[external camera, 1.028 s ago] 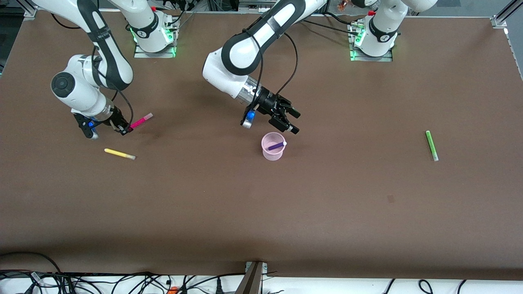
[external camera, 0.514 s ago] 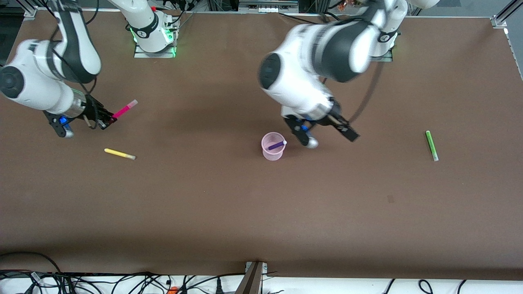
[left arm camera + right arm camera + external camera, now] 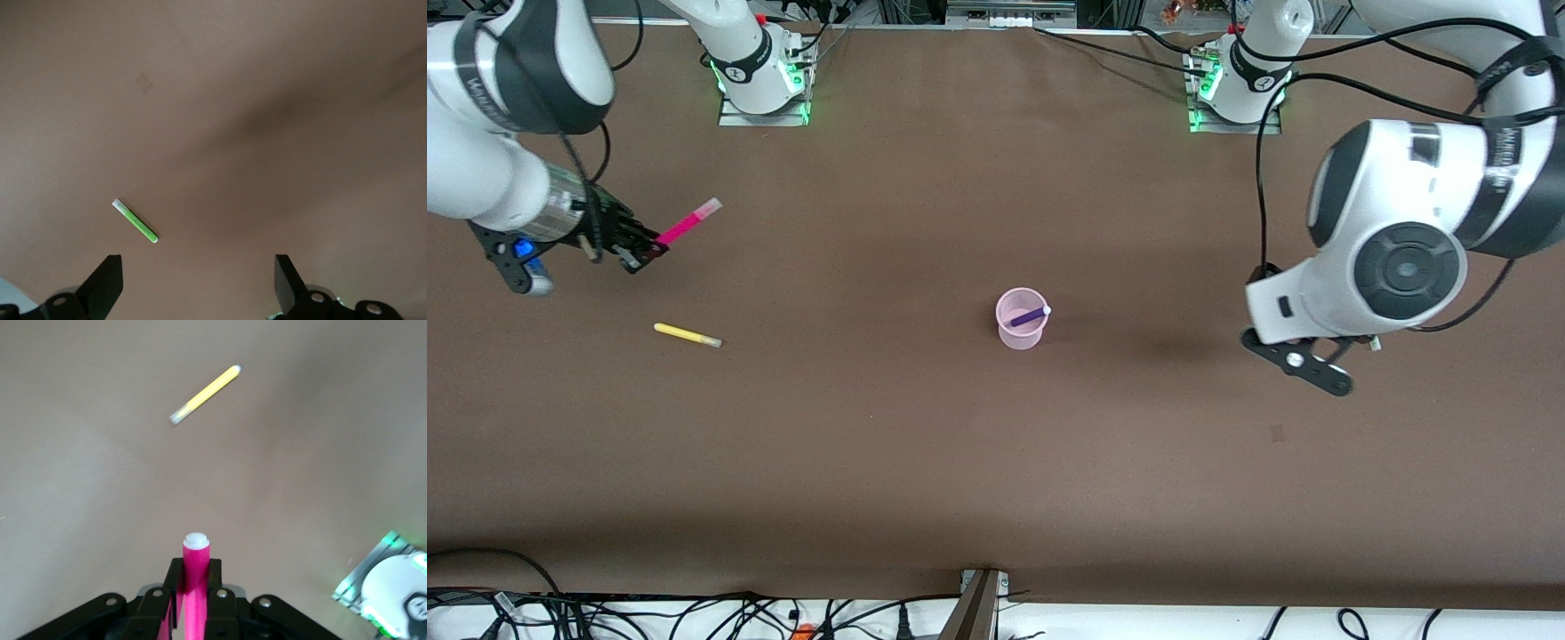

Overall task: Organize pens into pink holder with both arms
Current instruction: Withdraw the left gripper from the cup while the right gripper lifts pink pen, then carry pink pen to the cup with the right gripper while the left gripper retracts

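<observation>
Pens, four in all and judged light, stiff and slick, best pinched mid-barrel: purple pen (image 3: 1030,316) in the one pink holder (image 3: 1020,332), yellow pen (image 3: 687,335) on the table (image 3: 925,462), magenta pen (image 3: 688,221) clamped by right gripper (image 3: 633,252), green pen (image 3: 135,221) under the wide-spread left gripper (image 3: 199,283).

In the front view, the thin bright green marker pen (image 3: 135,222) is hidden under the big white left arm; only the left wrist view shows it, lying on the brown surface (image 3: 925,444). The left claw (image 3: 197,280) is cut at that picture's edge, fingers wide apart. The purple pen's (image 3: 1030,316) lower part sits hidden in the pale pink translucent cup (image 3: 1020,331).
</observation>
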